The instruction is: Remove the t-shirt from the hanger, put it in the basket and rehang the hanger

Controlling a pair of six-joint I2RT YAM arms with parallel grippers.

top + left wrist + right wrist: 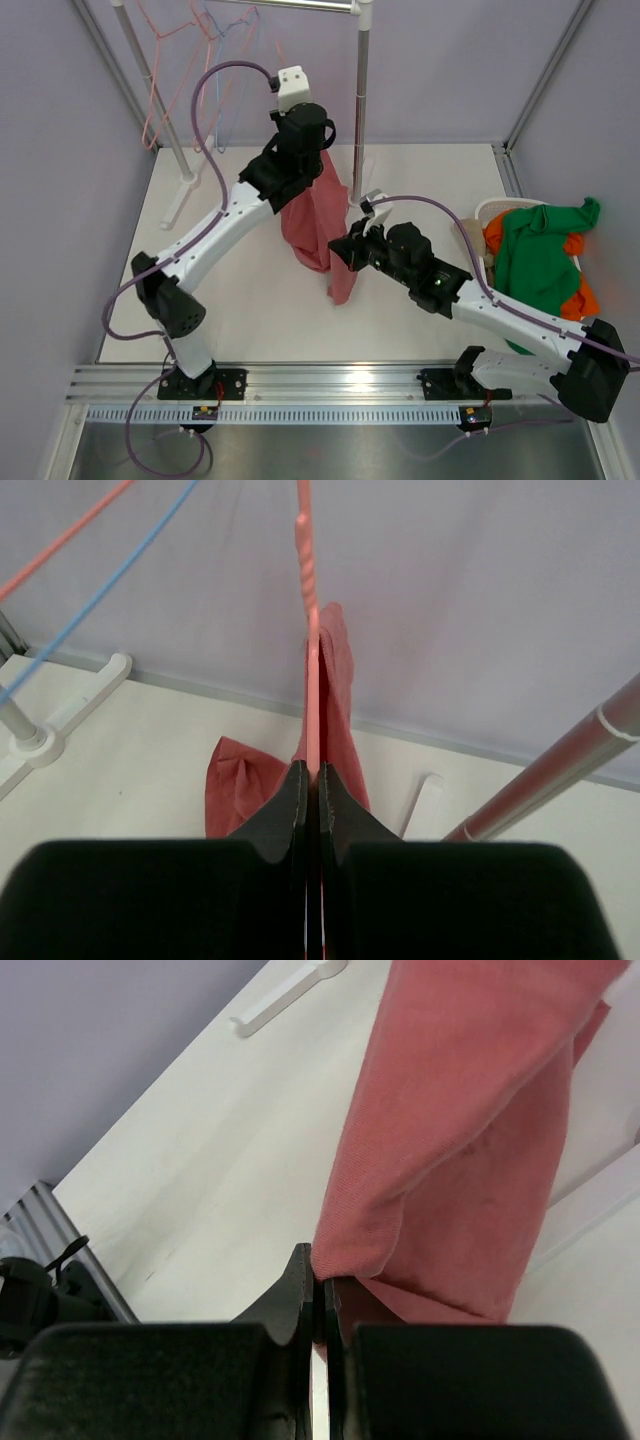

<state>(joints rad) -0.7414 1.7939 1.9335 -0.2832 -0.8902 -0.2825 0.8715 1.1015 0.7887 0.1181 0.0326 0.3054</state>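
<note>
Two pincers (311, 780) (318, 1282), one red t-shirt (315, 225)

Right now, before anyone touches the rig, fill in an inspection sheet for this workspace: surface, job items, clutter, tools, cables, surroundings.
Surface: pale tabletop; no spills seen.
Job's things: red t-shirt hangs from a pink hanger, its lower end drawn toward the right arm.
Clutter: white basket at the right edge, holding green and orange clothes.
Grippers: left tool shut on the hanger; right tool shut on the t-shirt's edge.
Cables: purple cables loop along both arms; no snag seen.
Surroundings: rack pole, spare hangers on the rail, plain walls.
</note>
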